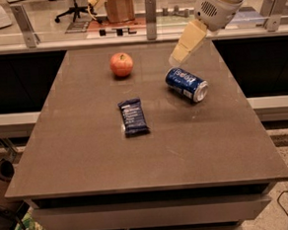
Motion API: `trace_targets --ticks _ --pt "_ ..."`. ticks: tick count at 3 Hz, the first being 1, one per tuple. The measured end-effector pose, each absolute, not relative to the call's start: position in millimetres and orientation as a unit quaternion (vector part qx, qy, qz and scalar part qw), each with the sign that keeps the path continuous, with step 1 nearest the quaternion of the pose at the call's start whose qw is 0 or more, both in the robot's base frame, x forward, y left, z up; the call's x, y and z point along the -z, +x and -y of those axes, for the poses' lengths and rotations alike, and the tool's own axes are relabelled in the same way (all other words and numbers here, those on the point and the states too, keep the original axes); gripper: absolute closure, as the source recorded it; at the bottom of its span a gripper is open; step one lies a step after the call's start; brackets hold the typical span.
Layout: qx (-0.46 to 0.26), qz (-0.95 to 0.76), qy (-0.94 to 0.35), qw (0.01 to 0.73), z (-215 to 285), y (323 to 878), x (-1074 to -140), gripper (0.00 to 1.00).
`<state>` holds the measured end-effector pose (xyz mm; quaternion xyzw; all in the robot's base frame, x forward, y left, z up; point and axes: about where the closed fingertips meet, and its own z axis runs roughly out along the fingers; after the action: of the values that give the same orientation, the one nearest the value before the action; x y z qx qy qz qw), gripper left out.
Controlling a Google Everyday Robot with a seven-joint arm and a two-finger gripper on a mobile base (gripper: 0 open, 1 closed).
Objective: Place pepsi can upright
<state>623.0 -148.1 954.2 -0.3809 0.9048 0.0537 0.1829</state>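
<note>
The small blue cylindrical metal pepsi can (186, 84) with white lettering is lying on its side on the brown flat-topped bench (87, 155), in the right half and nearer the far edge than the near one. Its long axis is running slantwise, from the far edge toward the near right corner, and its silver end is facing that corner. The robot's cream-coloured gripper (177, 58) is hanging just beyond the can's far end, toward the far edge, and is sloping down from the white arm over the far right corner. It is holding nothing and is not touching the can. Whether the claw is apart or together cannot be told from this view, and its height above the bench is also hard to judge. So the can is lying from the gripper toward the near right, close by. The coming move is probably calling for the gripper to come down across the can's short width, square to the slanted axis, before tipping it up onto one end. A round red apple (121, 64) is sitting well to the left, near the far edge, and a flat dark-blue snack packet (134, 116) is lying near the bench's middle, both well apart from the can. Bare surface is showing all round the can, with the least room toward the right edge.
</note>
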Motion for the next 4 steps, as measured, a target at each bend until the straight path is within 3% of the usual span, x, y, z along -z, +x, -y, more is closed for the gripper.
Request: trace_targets --ticks 4 --pt "-0.032 -0.921 -0.382 0.069 136.3 617.6 -886.3 0.0"
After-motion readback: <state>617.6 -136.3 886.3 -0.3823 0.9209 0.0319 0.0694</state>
